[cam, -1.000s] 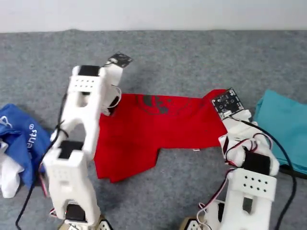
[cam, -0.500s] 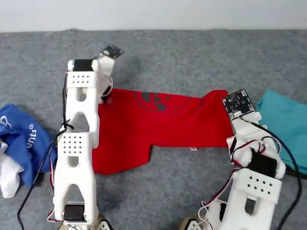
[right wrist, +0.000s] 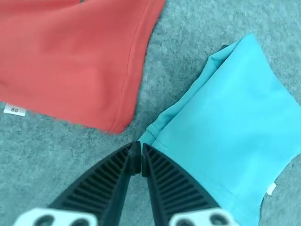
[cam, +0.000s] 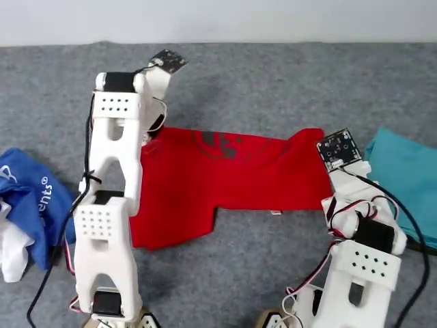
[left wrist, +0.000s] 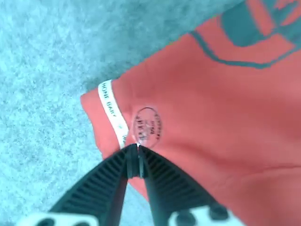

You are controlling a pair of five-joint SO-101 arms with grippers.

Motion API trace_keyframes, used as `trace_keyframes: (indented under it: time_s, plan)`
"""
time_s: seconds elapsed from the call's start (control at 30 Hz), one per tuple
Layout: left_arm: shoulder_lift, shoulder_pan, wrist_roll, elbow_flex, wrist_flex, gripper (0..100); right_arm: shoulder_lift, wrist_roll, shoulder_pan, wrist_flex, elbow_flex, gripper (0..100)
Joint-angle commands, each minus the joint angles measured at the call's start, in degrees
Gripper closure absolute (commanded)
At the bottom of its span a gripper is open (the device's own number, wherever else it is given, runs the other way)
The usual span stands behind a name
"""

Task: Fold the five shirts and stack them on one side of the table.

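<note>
The red shirt point(cam: 232, 178) lies mid-table, long axis running between my 2 arms: left gripper point(left wrist: 138, 160) shut on nothing just above its neckband at the left end, right gripper point(right wrist: 141, 157) closed on nothing just off the opposite hem corner, beside the teal shirt point(right wrist: 225, 122).

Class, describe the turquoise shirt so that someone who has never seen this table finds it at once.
On the grey table, find the red shirt spread in the middle. Just beyond it, on the robot's right, lies the turquoise shirt. It shows no print, while the red one and the blue shirt opposite both do.
</note>
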Motion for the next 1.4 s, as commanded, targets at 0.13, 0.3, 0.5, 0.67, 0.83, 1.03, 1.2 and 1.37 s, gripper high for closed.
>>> trace_keyframes:
  time_s: [0.13,0.3,0.5,0.67,0.83,1.03,1.2,1.37]
  plan:
    - [-2.3,1.0,6.7,1.2,-4.3,99,12.2,-0.7,-5.2,-12.7,-8.7,98.8]
    - [1.3,0.8,8.8,1.1,-5.9,99,30.5,-9.8,-6.2,-16.5,-19.9,98.8]
    - [4.2,0.8,8.9,1.1,-8.7,99,53.2,-14.1,-7.4,-16.0,-34.5,98.8]
    - [4.7,0.8,8.9,1.1,-9.4,99,60.4,-19.9,-9.9,-15.9,-42.2,98.8]
    - [4.7,0.7,8.9,1.1,-9.4,99,62.8,-22.7,-14.1,-10.2,-46.1,98.8]
    - [5.3,0.8,8.9,1.5,-12.5,99,68.8,-25.1,-13.6,-9.4,-47.4,98.8]
    - [10.2,1.1,8.9,-0.3,-12.7,99,74.4,-25.1,-12.4,-9.3,-49.1,98.8]
    - [16.0,-0.2,8.9,-6.7,-9.1,99,77.8,-25.1,-11.4,-8.8,-51.9,98.8]
